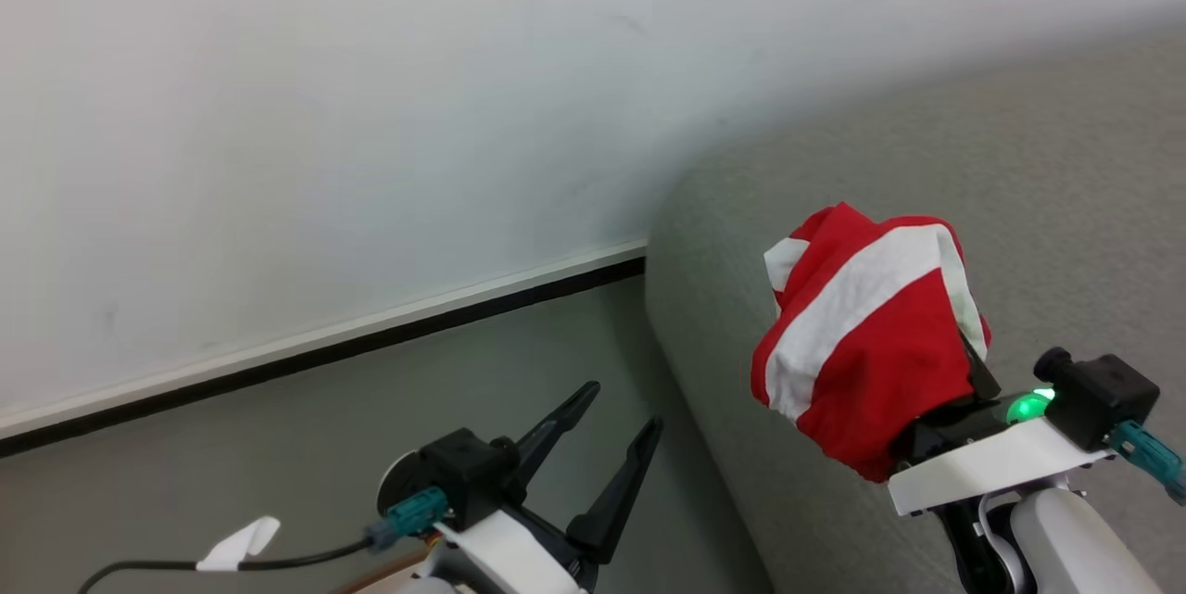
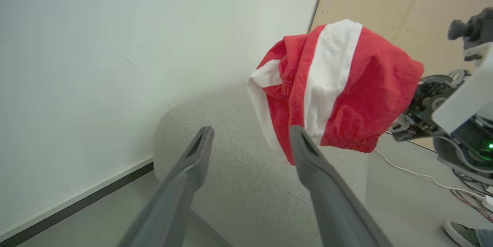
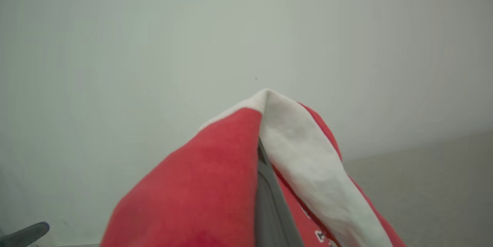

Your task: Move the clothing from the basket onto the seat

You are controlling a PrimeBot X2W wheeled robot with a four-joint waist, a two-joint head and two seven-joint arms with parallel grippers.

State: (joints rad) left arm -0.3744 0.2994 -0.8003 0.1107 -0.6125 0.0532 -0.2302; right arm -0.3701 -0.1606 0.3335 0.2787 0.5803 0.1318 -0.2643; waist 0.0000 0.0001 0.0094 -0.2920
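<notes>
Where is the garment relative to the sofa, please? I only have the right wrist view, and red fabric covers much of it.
Observer: In the head view the garment, draped over the right tool, is up above the sofa, near its rounded end.
Operator: Thank you. Is it touching the sofa?
Observer: In the left wrist view its lower edge appears to hang clear of the sofa's fabric.
Operator: And how is the left tool?
Observer: The left tool is open and empty, over the floor beside the sofa's end.
</notes>
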